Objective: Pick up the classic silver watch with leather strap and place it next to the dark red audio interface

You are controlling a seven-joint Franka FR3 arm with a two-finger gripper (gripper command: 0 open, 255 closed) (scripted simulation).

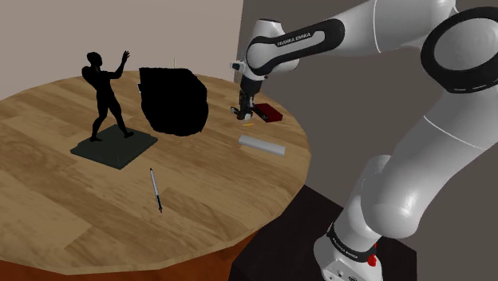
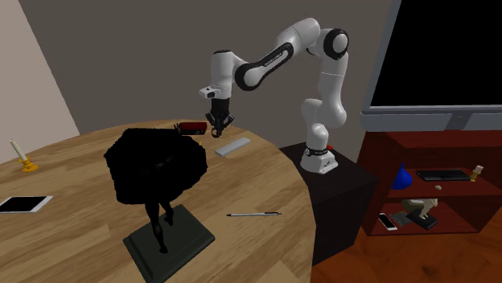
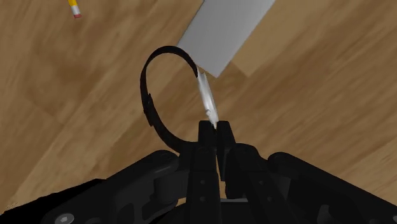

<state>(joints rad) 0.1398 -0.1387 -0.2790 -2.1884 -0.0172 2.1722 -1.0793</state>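
In the shoulder view, the all-black end effector (image 1: 244,112) hung low over the round wooden table (image 1: 72,223), just beside the flat dark red audio interface (image 1: 268,112). A flat grey slab (image 1: 262,144) lay nearer the table's edge.

The second exterior view added a pale candle in a yellow holder (image 2: 22,157) and a white tablet (image 2: 24,204) across the table.

In the wrist view, the fingers were clamped on the silver watch with a dark strap (image 3: 206,97). Its case stood edge-on, its long axis running straight out from the fingertips toward the slab's corner, with the strap looping off to one side.
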